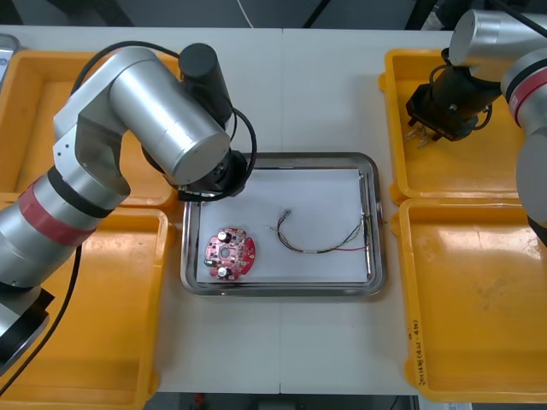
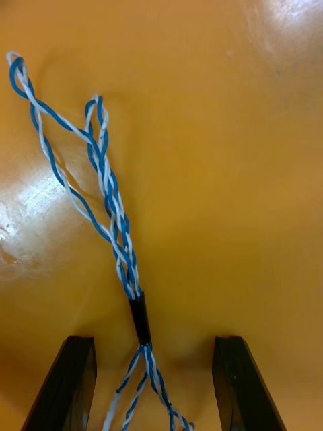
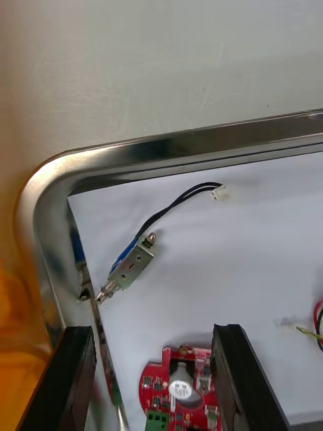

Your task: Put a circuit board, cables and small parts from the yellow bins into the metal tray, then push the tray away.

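Centre: metal tray (image 1: 282,290), white inside; yellow bin (image 1: 479,179) far right. R gripper (image 1: 425,135) low in that bin, L gripper (image 3: 153,331) over tray's far-left corner, both w/ fingers wide. In tray: red board (image 1: 229,253) near-left, red-yellow cable (image 1: 329,243) right of it. Blue-white cable (image 2: 108,202) lies btwn R fingers; small metal part (image 3: 130,267) in tray's far-left corner.

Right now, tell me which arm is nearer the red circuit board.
Left. The left arm reaches over the metal tray, beside the circuit board; the right arm hangs over a yellow bin.
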You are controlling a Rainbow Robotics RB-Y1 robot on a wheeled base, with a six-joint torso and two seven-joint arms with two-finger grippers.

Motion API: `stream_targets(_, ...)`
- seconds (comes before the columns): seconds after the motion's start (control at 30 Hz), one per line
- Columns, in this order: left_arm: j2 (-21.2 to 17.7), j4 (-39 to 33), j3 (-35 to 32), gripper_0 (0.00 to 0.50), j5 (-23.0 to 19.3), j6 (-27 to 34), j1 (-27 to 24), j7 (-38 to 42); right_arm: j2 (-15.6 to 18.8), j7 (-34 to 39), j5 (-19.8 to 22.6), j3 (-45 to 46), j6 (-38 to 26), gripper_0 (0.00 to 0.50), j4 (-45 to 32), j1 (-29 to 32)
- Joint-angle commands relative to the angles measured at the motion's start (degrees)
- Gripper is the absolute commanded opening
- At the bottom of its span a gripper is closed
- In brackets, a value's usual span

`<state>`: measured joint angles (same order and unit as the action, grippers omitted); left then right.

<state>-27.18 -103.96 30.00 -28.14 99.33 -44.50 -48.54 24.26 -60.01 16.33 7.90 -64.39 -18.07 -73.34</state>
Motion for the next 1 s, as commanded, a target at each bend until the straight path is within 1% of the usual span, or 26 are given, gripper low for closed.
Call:
stream_targets(0.03, -2.35, -5.55, -6.97, 0.5, -2.54, 4.47, 0.37, 6.0, -0.8, 2.71, 0.81, 0.62, 0.75, 0.215, -0.21, -0.93)
stream_targets(0.07, -2.61, -6.6, -9.08, 0.5, -3.86, 5.96, 0.29, 5.91, -0.8, 2.79, 0.9, 0.53, 0.75, 0.056, -0.21, -0.84)
stream_targets(0.1, -2.61, -6.6, -9.08, 0.5, -3.86, 5.96, 0.29, 5.91, -0.8, 2.79, 0.9, 0.53, 0.75, 0.056, -0.21, -0.84)
stream_targets(0.13, -3.05, -8.01, -11.8, 0.5, -5.09, 7.81, 0.29, 5.91, -0.8, 2.97, 1.08, 0.36, 0.84, 0.0, -0.21, -0.66)
stream_targets(0.23, -3.93, -9.77, -15.67, 0.5, -6.84, 10.44, 0.29, 5.83, -0.8, 3.06, 0.9, 0.09, 1.02, 0.0, -0.21, -0.66)
stream_targets(0.4, -5.95, -9.59, -19.62, 0.5, -8.78, 10.67, -0.24, 5.74, -0.45, 2.71, 0.64, -0.35, 1.02, 0.0, -0.3, -0.66)
stream_targets(0.5, -7.01, -8.27, -21.38, 0.5, -9.22, 10.67, -0.77, 5.3, 0.17, 2.35, 0.55, -0.52, 0.75, 0.0, -0.91, -0.66)
stream_targets(0.57, -7.62, -5.28, -22.26, 0.5, -9.74, 10.67, -2.09, 4.95, 1.05, 1.92, 0.2, -0.78, -0.65, 0.0, -2.14, -0.66)
stream_targets(0.6, -7.8, -3.0, -22.79, 0.5, -9.92, 10.67, -2.97, 4.77, 1.58, 1.65, -0.07, -0.87, -2.24, 0.0, -3.37, -0.66)
stream_targets(0.73, -8.06, 2.54, -23.32, 0.5, -9.74, 10.67, -5.25, 4.24, 2.63, 1.21, -0.77, -0.87, -7.33, 0.0, -7.24, -0.66)
stream_targets(0.83, -8.06, 8.08, -23.75, 0.5, -9.04, 10.67, -7.89, 3.45, 3.68, 0.51, -1.47, -0.87, -13.49, 0.0, -12.25, -0.58)
stream_targets(0.9, -8.15, 11.41, -24.11, 0.5, -8.78, 10.67, -9.38, 3.1, 4.21, 0.16, -1.74, -0.87, -16.91, 0.0, -15.15, -0.66)
stream_targets(0.93, -8.15, 11.85, -24.11, 0.5, -8.86, 10.67, -9.56, 3.01, 4.21, 0.16, -1.83, -0.87, -17.44, 0.0, -15.5, -0.66)
stream_targets(0.97, -8.33, 14.49, -24.37, 0.5, -8.69, 10.67, -10.61, 2.66, 4.65, -0.28, -2.0, -0.87, -20.34, 0.0, -18.14, -0.58)
stream_targets(1.0, -8.33, 15.81, -24.55, 0.5, -8.51, 10.67, -11.14, 2.49, 4.83, -0.37, -2.09, -0.87, -21.75, 0.0, -19.28, -0.58)
